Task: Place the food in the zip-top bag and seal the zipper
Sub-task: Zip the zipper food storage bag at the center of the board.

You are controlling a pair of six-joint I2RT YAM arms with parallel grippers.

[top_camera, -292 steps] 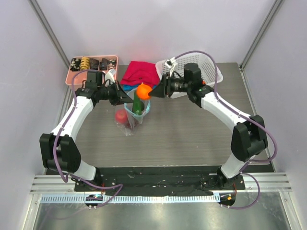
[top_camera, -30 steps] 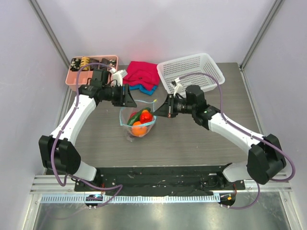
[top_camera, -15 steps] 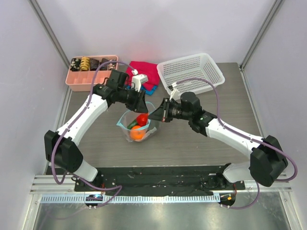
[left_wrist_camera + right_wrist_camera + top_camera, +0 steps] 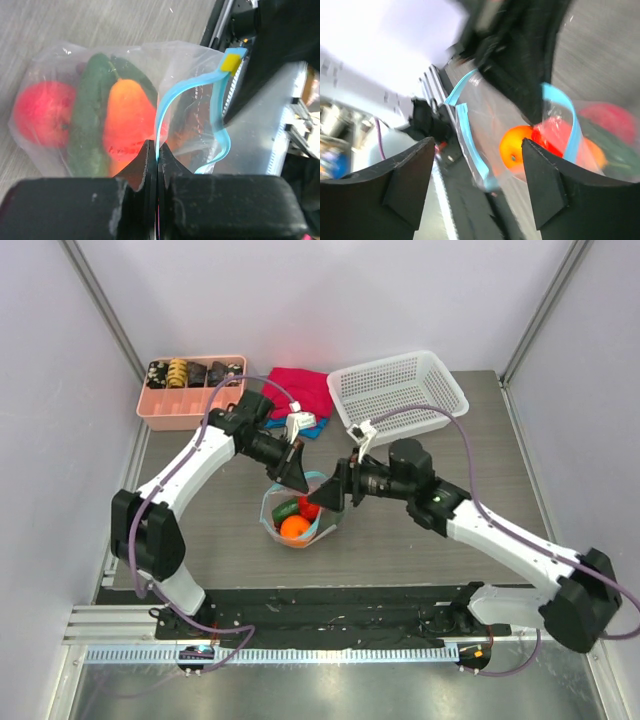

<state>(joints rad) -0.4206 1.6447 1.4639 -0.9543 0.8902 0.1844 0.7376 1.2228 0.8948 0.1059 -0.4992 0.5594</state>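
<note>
Left jaws: you have them pinched on the zipper point(image 4: 167, 102).
Right jaws: yours stand apart, zip-top bag point(image 4: 485, 130) just ahead.
Food point(image 4: 125, 120): inside the bag.

Dark grey wood-grain table point(image 4: 500, 450), seen from above. Three items are set along the far edge: a pink divided plastic tray point(image 4: 157, 410) at the far-left corner, a crumpled red cloth point(image 4: 300, 388) just right of it, and a white plastic mesh basket point(image 4: 398, 388) further right, beside the cloth. A clear zip-top bag point(image 4: 296, 523) with a blue mouth strip, filled with toy produce point(image 4: 293, 528), is located mid-table, well apart from these; whether its base rests on the surface cannot be told.
</note>
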